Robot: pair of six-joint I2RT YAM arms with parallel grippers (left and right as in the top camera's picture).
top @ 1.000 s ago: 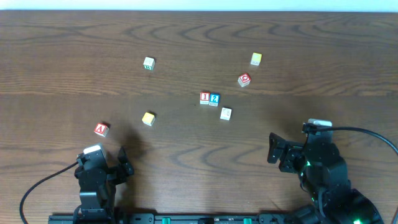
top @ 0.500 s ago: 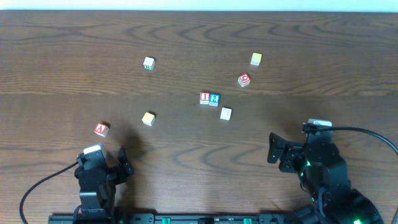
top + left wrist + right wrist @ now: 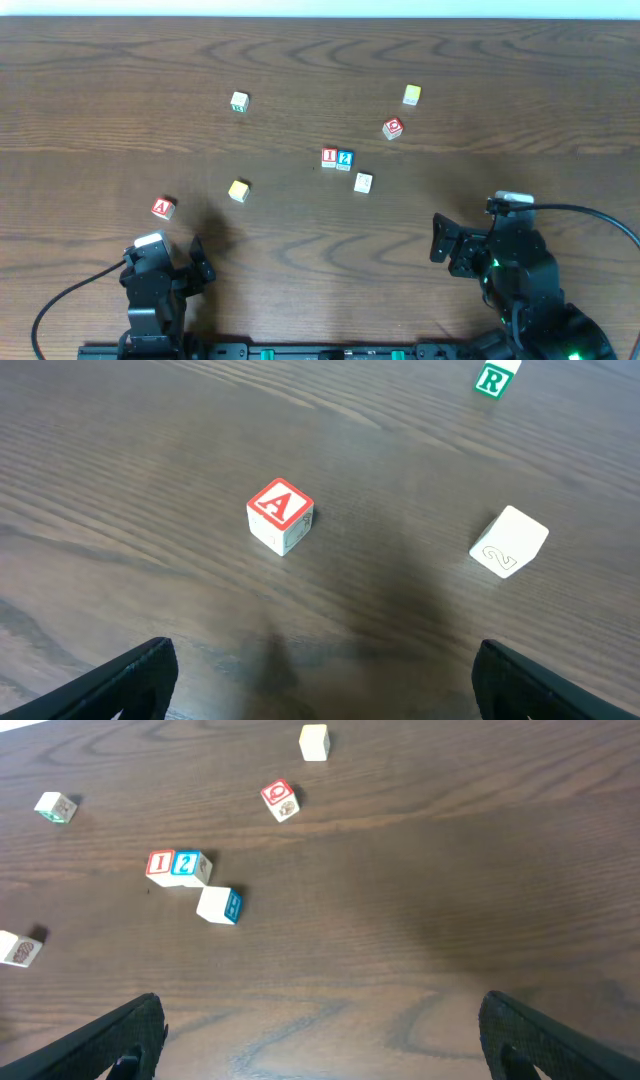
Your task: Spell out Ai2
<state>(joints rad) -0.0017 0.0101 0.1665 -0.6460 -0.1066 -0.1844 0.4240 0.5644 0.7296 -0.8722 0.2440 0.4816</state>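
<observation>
A red "A" block (image 3: pixel 163 208) (image 3: pixel 280 516) lies at the left of the table, just ahead of my left gripper (image 3: pixel 196 259) (image 3: pixel 322 685), which is open and empty. A red "I" block (image 3: pixel 329 157) (image 3: pixel 160 866) and a blue "2" block (image 3: pixel 345 158) (image 3: pixel 186 865) sit side by side, touching, at mid-table. My right gripper (image 3: pixel 440 238) (image 3: pixel 325 1040) is open and empty, well in front of them near the table's front right.
Other blocks are scattered: a white one with a blue side (image 3: pixel 363 183) (image 3: pixel 219 905), a red one (image 3: pixel 393 128) (image 3: pixel 279 800), a yellow one (image 3: pixel 411 95) (image 3: pixel 314 742), a yellow-topped one (image 3: pixel 238 190) (image 3: pixel 509 541) and a green "R" block (image 3: pixel 239 101) (image 3: pixel 493 378).
</observation>
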